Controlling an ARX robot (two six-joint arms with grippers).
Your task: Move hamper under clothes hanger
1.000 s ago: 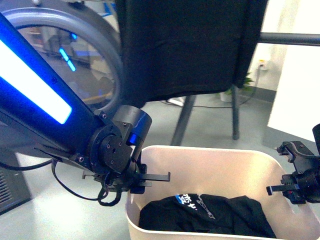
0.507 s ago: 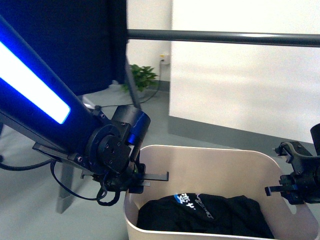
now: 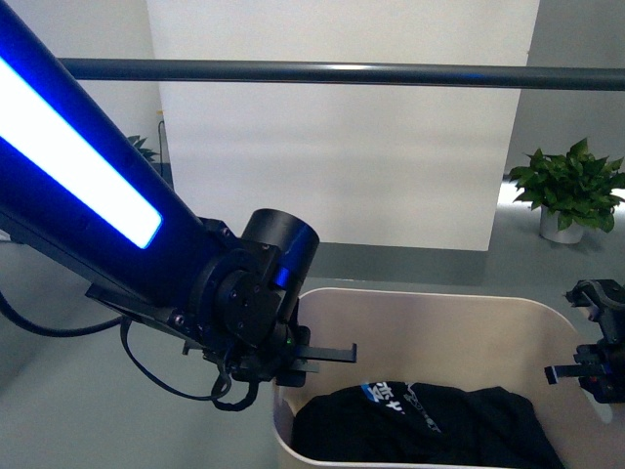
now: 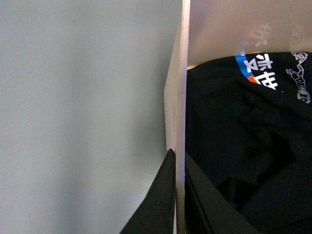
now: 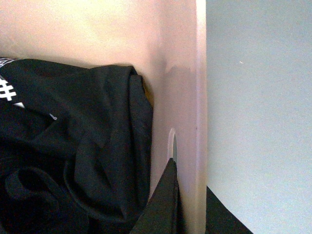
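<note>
You have the hamper [image 3: 420, 327] low in the front view, held between both arms. Its far wall and rounded rim are in sight and its near edge is cut off by the frame.

Your left gripper [image 3: 311, 358] is clamped on the hamper's left wall. In the left wrist view [image 4: 178, 195] one dark finger [image 4: 163, 200] lies against the outside of the beige wall [image 4: 179, 97] and the other sits just inside, with the wall pinched thin between them.

Your right gripper [image 3: 586, 376] grasps the opposite wall the same way. In the right wrist view [image 5: 192, 209] the inner finger [image 5: 165, 200] presses the wall just beside the oval handle cut-out [image 5: 172, 146], and the outer finger is on the floor side.

A black garment [image 3: 420, 430] with blue and white lettering lies crumpled in the bottom of the hamper, and both wrist views show it [image 4: 243, 136] [image 5: 73, 146] bunched up against the walls.

The hanger [image 3: 342, 73] shows only as its long dark bar, running level across the top of the front view, above and beyond the hamper. You cannot tell from here whether the hamper sits directly beneath it.

A white panel [image 3: 342, 166] stands behind the bar, and a potted plant [image 3: 566, 191] is on the grey floor [image 3: 98, 410] to the right.
</note>
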